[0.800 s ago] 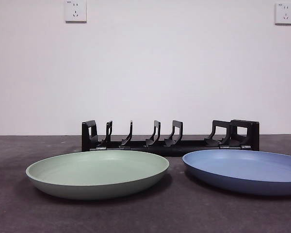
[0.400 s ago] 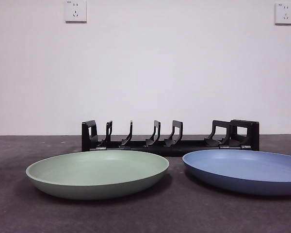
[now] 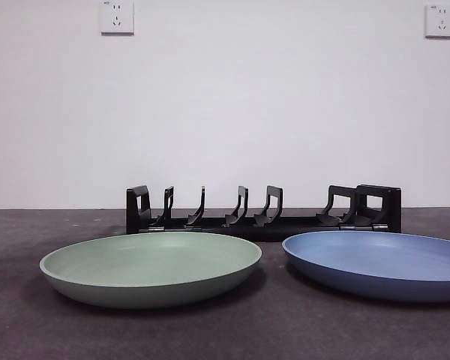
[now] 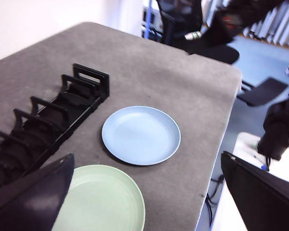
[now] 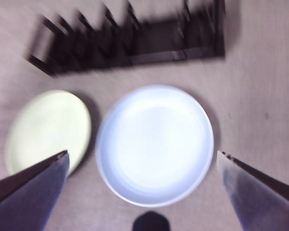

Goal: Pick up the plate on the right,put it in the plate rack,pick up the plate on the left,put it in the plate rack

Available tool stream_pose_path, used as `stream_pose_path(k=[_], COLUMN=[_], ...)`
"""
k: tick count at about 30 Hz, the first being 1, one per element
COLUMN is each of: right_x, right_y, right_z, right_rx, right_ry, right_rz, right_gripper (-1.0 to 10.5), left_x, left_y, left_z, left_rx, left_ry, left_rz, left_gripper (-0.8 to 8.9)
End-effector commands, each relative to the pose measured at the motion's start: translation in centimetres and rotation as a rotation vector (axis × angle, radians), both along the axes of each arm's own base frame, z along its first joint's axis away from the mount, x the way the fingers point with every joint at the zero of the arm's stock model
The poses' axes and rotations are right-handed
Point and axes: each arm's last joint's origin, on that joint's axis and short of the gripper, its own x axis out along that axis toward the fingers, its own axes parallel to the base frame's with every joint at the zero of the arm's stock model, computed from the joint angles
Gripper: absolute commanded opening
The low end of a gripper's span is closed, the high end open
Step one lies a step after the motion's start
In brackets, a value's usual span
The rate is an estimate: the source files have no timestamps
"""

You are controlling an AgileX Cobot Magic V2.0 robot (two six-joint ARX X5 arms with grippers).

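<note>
A blue plate [image 3: 382, 262] lies flat on the right of the grey table, and a green plate [image 3: 151, 268] lies flat on the left. Behind them stands the long black plate rack [image 3: 262, 210], its prongs bare. Neither arm shows in the front view. My left gripper [image 4: 147, 159] hangs open high above the table, looking down on the blue plate [image 4: 141, 135], the green plate [image 4: 103, 199] and the rack [image 4: 48, 125]. My right gripper [image 5: 142, 153] is open above the blue plate [image 5: 154, 144], with the green plate [image 5: 48, 127] and rack [image 5: 130, 41] beside; that view is blurred.
Two wall sockets [image 3: 117, 16] sit high on the white wall behind the rack. The table's rounded edge [image 4: 229, 96] drops off near the blue plate, with dark office chairs [image 4: 197, 29] on the floor beyond it.
</note>
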Motion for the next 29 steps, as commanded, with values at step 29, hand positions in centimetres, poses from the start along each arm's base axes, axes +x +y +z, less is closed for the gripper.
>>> stream_pose_path(k=[29], right_x=[14.1], right_y=[0.8], right_z=[-16.1], right_rx=[-0.054], right_ry=[0.555], right_rz=[0.044], right_gripper=[2.9], left_x=[3.8], left_y=[-4.7], left_z=[-1.3], left_rx=[0.146], left_ry=[0.008], left_rz=[-0.11], left_gripper=[6.28])
